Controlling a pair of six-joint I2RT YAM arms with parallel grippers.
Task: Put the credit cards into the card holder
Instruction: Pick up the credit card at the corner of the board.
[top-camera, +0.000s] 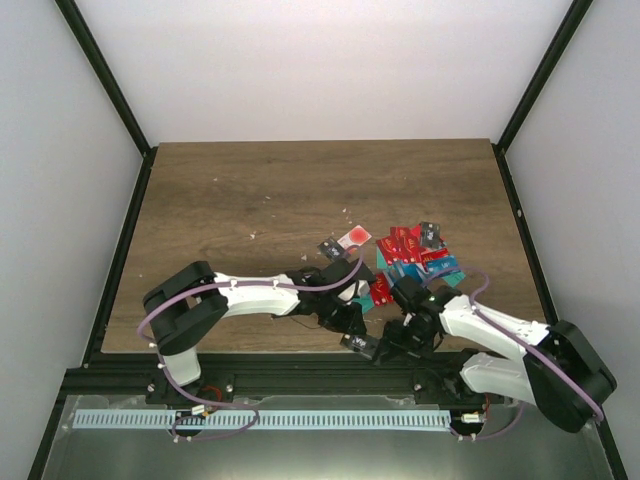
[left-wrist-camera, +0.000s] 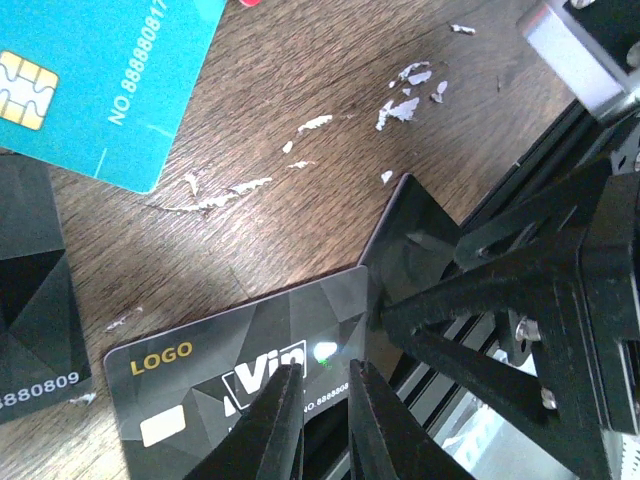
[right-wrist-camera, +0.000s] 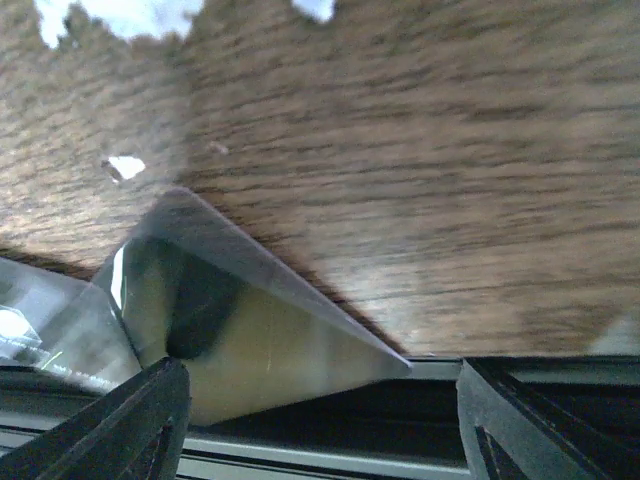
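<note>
A black credit card (left-wrist-camera: 230, 350) marked LOGO lies at the table's front edge. My left gripper (left-wrist-camera: 325, 372) stands over its corner with the jaws a narrow gap apart and nothing between them. The card holder (left-wrist-camera: 415, 240) stands just right of the card as a dark flap. Its light inside (right-wrist-camera: 260, 340) shows in the right wrist view. My right gripper (right-wrist-camera: 320, 400) is wide open around it, the left finger (right-wrist-camera: 150, 420) beside it. In the top view the left gripper (top-camera: 352, 318) and right gripper (top-camera: 388, 342) meet at the front edge. The other credit cards (top-camera: 410, 252) are piled behind.
A teal card (left-wrist-camera: 100, 80) and another black card (left-wrist-camera: 25, 300) lie close to the left gripper. A white card with a red circle (top-camera: 353, 238) lies left of the pile. The black frame rail (top-camera: 300, 372) runs along the table's front edge. White flecks (left-wrist-camera: 405, 105) mark the wood.
</note>
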